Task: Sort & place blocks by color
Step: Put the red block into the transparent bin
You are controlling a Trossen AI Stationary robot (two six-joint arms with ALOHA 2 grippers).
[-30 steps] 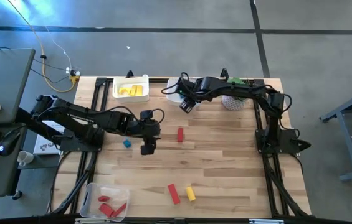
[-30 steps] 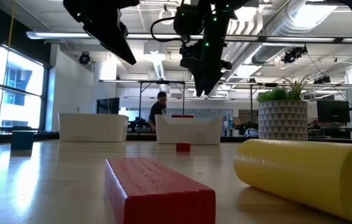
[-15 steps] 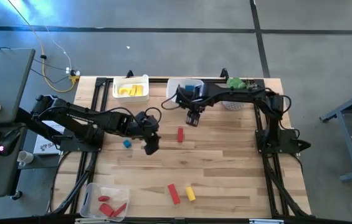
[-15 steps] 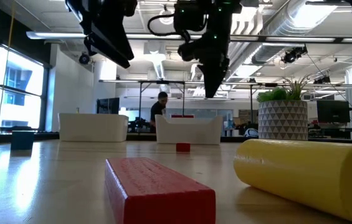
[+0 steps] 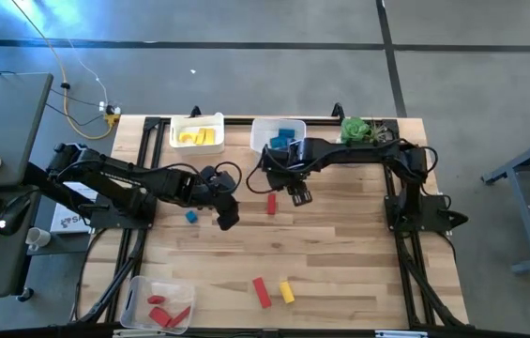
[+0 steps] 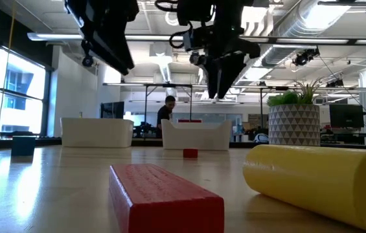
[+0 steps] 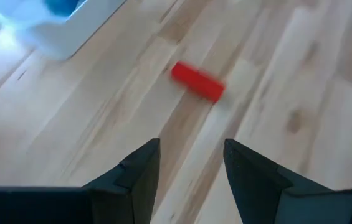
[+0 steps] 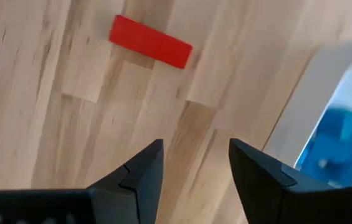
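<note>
red bar (image 5: 271, 204) lying flat mid-table, taken as landmark. left gripper (image 5: 228, 221) hanging just left of it, fingers (image 7: 139, 171) parted with nothing between them. right gripper (image 5: 299, 196) hovering just right of it and above the wood, fingers (image 8: 141, 169) likewise spread and empty. small blue cube (image 5: 190, 216) farther left of the bar, beyond the left gripper. second red bar (image 5: 261, 292) and yellow cylinder (image 5: 287, 292) side by side well toward the near edge. behind the bar, white bin with blue pieces (image 5: 259, 129); left of that, bin with yellow pieces (image 5: 174, 127); bin with red pieces (image 5: 131, 296) at the near left corner.
</note>
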